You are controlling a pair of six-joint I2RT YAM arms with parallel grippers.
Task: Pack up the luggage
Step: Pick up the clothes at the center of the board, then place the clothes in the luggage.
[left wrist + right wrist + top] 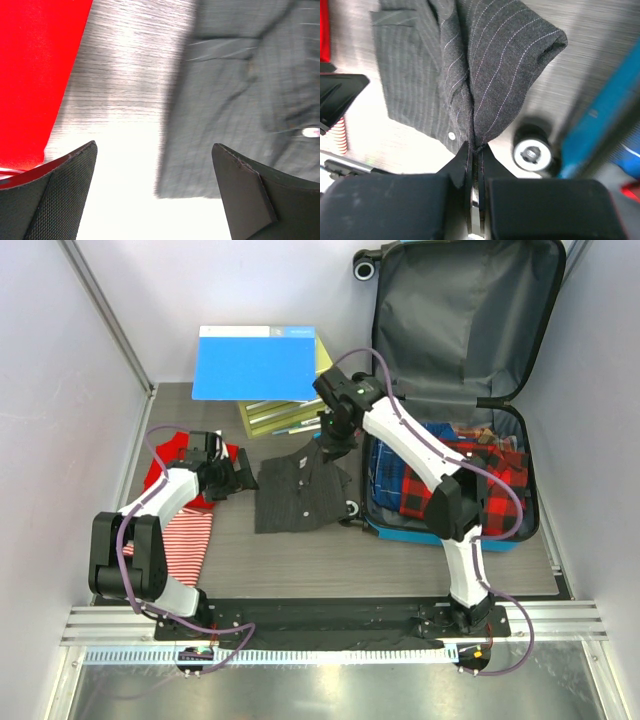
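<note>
The blue luggage [520, 530] lies open at the right, its grey-lined lid [460, 320] standing up, with red plaid clothes [480, 465] inside. A dark grey pinstriped shirt [295, 490] lies on the table left of it. My right gripper [475, 149] is shut on a fold of that shirt [485, 65] at its top right edge, next to a luggage wheel [532, 154]. My left gripper [155, 170] is open and empty, low over the table between a red garment [35, 75] and the shirt's left edge [235, 100].
A red garment [165, 455] and a red-and-white striped one [185, 540] lie at the left under the left arm. A flat blue folder [255, 362] sits on a green drawer unit at the back. Walls close both sides.
</note>
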